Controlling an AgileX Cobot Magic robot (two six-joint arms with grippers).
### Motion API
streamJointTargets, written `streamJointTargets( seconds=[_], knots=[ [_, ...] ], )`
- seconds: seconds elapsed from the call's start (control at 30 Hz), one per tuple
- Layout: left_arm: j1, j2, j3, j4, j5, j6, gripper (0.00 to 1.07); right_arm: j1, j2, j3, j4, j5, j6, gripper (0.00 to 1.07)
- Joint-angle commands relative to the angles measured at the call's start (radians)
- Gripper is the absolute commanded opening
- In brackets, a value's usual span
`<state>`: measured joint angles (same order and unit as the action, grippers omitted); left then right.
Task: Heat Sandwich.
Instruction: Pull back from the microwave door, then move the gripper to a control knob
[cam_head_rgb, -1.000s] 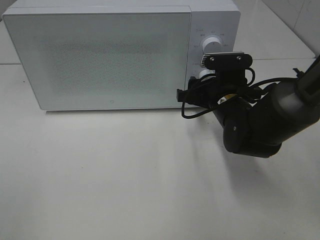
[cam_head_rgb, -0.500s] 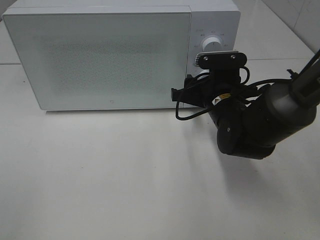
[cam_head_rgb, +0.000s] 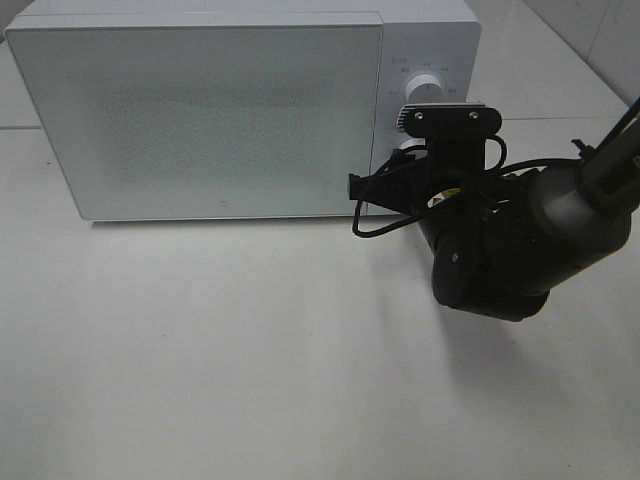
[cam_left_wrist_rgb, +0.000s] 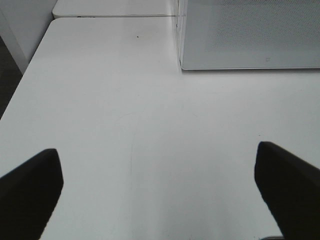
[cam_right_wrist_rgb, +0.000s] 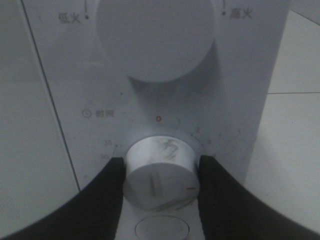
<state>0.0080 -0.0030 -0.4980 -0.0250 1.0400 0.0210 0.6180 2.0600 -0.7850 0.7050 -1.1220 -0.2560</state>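
Glossy white microwave (cam_head_rgb: 230, 110), scuffed plastic timer knob (cam_right_wrist_rgb: 161, 172), smooth white table (cam_head_rgb: 250, 350)

A white table (cam_head_rgb: 250, 350) carries a white microwave (cam_head_rgb: 200, 110) at its back.

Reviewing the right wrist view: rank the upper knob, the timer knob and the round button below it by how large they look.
1. upper knob: largest, even though the frame crops it.
2. timer knob.
3. round button: smallest as shown, but the frame edge cuts it off, so its full size is unsure.
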Motion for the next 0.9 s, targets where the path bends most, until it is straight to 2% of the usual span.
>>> streamJointTargets(
  seconds=[0.03,0.13,0.67,0.83,0.9],
  knots=[
    [0.003,-0.027,0.003,-0.002,-0.004,0.000,1.00,0.000,-0.009,-0.008,0.002,-0.008,-0.007,0.06],
    [0.003,-0.027,0.003,-0.002,-0.004,0.000,1.00,0.000,-0.009,-0.008,0.002,-0.008,-0.007,0.02],
    [0.003,-0.027,0.003,-0.002,-0.004,0.000,1.00,0.000,-0.009,-0.008,0.002,-0.032,0.014,0.05],
    [0.003,-0.027,0.003,-0.002,-0.004,0.000,1.00,0.000,-0.009,-0.008,0.002,-0.067,0.133,0.05],
    [0.003,-0.027,0.003,-0.002,-0.004,0.000,1.00,0.000,-0.009,-0.008,0.002,-0.070,0.279,0.05]
  ],
)
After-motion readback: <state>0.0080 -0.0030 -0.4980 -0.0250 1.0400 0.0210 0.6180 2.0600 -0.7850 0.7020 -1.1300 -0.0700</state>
